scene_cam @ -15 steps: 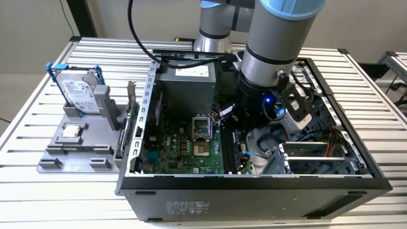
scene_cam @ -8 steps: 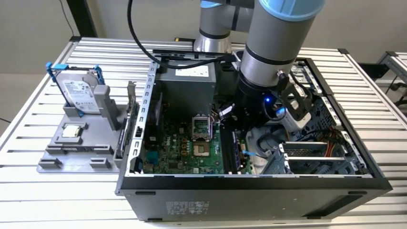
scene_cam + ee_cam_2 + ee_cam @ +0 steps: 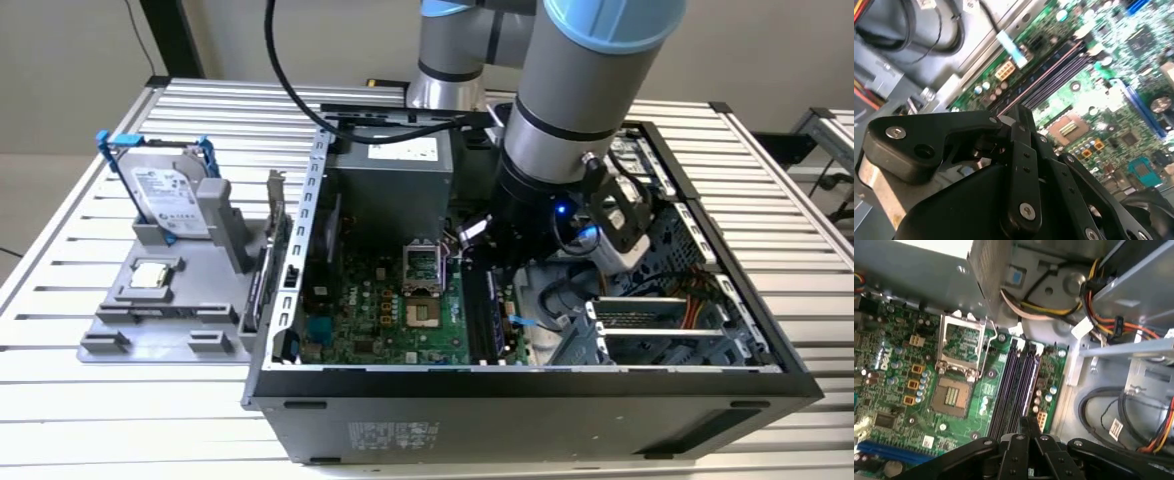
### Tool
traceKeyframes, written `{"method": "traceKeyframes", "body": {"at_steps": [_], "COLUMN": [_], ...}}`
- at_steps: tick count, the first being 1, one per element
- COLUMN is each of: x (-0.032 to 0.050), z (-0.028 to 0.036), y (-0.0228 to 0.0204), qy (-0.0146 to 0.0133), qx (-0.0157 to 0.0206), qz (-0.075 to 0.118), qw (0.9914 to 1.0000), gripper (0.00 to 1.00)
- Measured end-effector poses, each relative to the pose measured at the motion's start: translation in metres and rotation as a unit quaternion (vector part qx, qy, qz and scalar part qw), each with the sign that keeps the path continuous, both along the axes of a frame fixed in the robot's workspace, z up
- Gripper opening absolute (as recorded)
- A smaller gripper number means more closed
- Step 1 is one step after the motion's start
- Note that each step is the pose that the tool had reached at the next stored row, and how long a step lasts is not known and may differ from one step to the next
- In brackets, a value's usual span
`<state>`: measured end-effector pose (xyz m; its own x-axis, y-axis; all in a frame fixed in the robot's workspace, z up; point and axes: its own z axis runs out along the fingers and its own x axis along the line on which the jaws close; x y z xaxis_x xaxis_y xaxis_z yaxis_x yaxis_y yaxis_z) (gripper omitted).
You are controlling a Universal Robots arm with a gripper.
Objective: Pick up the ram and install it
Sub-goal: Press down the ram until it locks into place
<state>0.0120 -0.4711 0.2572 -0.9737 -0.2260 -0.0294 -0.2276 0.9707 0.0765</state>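
Note:
My gripper [image 3: 483, 262] is down inside the open computer case [image 3: 534, 385], low over the black memory slots [image 3: 1016, 382] of the green motherboard [image 3: 899, 355]. In both wrist views its black fingers [image 3: 1024, 427] [image 3: 1021, 117] are pressed together, with nothing visible between them. The tip hovers over the slots [image 3: 1054, 70], which run beside the processor socket [image 3: 956, 395]. The ram stands in a memory slot.
On the exterior view's left, a grey fixture [image 3: 160, 320] carries a hard drive in a blue frame [image 3: 167, 195] and a small silver processor chip [image 3: 154, 275]. The case holds a power supply [image 3: 394, 180], a drive cage [image 3: 667, 325] and coloured cables [image 3: 1104, 305] near the slots.

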Motion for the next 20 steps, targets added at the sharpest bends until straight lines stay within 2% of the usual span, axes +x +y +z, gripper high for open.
{"method": "traceKeyframes", "body": {"at_steps": [1, 2, 5, 8, 11, 13, 17, 20], "x": [0.0, -0.0001, 0.0, 0.0, 0.0, 0.0, 0.0, 0.0001], "z": [0.0, 0.0, -0.0001, 0.0, 0.0, 0.0, 0.0, 0.0], "y": [0.0001, 0.0002, 0.0008, 0.0009, 0.001, 0.001, 0.001, 0.001], "qy": [0.0001, 0.0002, 0.0002, 0.0004, 0.0005, 0.0005, 0.0004, 0.0005], "qx": [0.0035, 0.0043, 0.0044, 0.0042, 0.0042, 0.0043, 0.0042, 0.0042], "qz": [0.005, 0.009, 0.027, 0.052, 0.077, 0.093, 0.126, 0.14], "qw": [0.99998, 0.99995, 0.99963, 0.99864, 0.99703, 0.99564, 0.99207, 0.99009], "gripper": [0.0, 0.0, 0.0, 0.0, 0.0, 0.0, 0.0, 0.0]}}
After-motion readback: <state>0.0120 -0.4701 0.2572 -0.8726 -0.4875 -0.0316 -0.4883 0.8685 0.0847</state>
